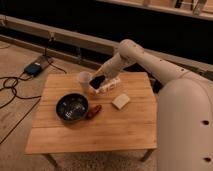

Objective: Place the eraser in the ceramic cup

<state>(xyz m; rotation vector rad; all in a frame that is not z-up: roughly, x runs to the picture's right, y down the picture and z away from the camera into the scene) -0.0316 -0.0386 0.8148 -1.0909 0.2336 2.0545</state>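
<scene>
The whitish ceramic cup (83, 80) stands upright at the back left of the wooden table (100, 132). My gripper (98, 80) hangs just right of the cup, close to its rim and well above the tabletop. It is shut on the eraser (95, 83), a small black block that sits tilted right beside the cup's right side. The arm reaches in from the right, over the table's back edge.
A dark round bowl (72, 107) sits in front of the cup, with a reddish-brown item (94, 111) at its right. A cream-white block (120, 101) lies mid-table. A white object (112, 86) lies just behind and right of the gripper. Cables and a box (34, 67) lie on the floor at left.
</scene>
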